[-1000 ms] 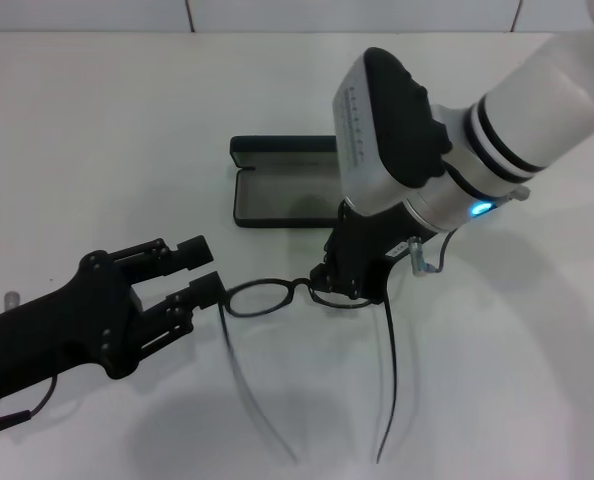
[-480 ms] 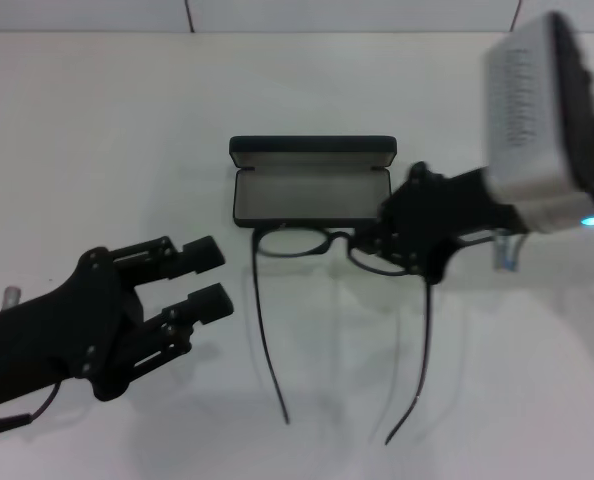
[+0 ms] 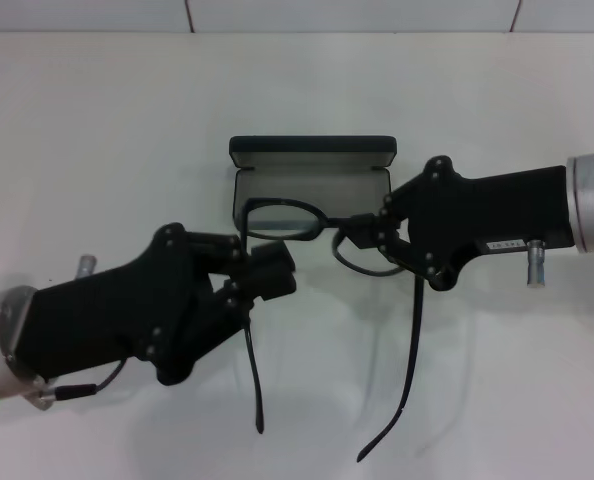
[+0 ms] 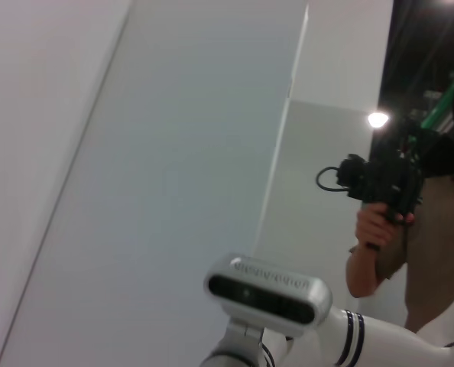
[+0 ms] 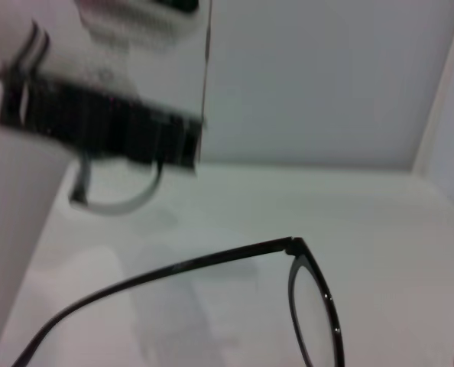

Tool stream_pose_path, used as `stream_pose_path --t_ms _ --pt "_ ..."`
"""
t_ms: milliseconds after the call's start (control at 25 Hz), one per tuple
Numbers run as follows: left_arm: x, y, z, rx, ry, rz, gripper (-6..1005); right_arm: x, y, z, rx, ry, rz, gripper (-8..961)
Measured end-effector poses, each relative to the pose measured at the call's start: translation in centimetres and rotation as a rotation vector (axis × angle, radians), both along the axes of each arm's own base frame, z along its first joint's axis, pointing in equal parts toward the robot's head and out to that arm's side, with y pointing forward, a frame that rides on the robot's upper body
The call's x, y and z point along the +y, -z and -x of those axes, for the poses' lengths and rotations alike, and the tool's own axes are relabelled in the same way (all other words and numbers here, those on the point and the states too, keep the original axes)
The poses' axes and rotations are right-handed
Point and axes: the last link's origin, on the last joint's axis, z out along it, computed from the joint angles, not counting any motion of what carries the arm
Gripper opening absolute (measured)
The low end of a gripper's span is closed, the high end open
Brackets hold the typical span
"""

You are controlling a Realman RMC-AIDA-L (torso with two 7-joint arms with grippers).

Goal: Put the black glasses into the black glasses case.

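Observation:
The black glasses [image 3: 280, 220] hang well above the table in front of the open black glasses case [image 3: 312, 151], with their left lens over the case's front rim. My right gripper [image 3: 362, 236] reaches in from the right and is shut on the frame at the right lens. Both temple arms are unfolded and trail toward me. My left gripper [image 3: 269, 270] sits against the left temple arm, just below its hinge. The right wrist view shows one lens and a long temple arm of the glasses [image 5: 292, 248].
The white table [image 3: 97, 130] carries only the case. In the left wrist view I see the right arm's white camera housing [image 4: 267, 294] and a person [image 4: 410, 229] holding a camera by a wall.
My left gripper has moved right and forward up to the left temple arm. The right gripper has lifted the glasses slightly toward the case and turned more level.

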Motion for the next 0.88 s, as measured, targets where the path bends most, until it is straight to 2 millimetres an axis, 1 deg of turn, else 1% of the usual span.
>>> stream_pose_path --t_ms 160,320,640,880 --pt "0.1 0.4 -0.2 0.011 0.017 0.004 197 -0.1 -0.7 0.6 0.086 -0.020 -0.011 27" --pt "0.6 0.5 -0.7 0.011 0.040 0.008 80 0.0 -1.5 0.2 0.141 -0.013 -0.028 27" --pt "1.0 0.9 -1.2 0.003 0.058 0.000 83 -0.4 -1.7 0.2 0.267 -0.024 0.015 27" --pt "1.4 1.4 -1.7 -0.009 0.071 -0.008 83 -0.8 -1.5 0.4 0.293 -0.029 0.050 27"
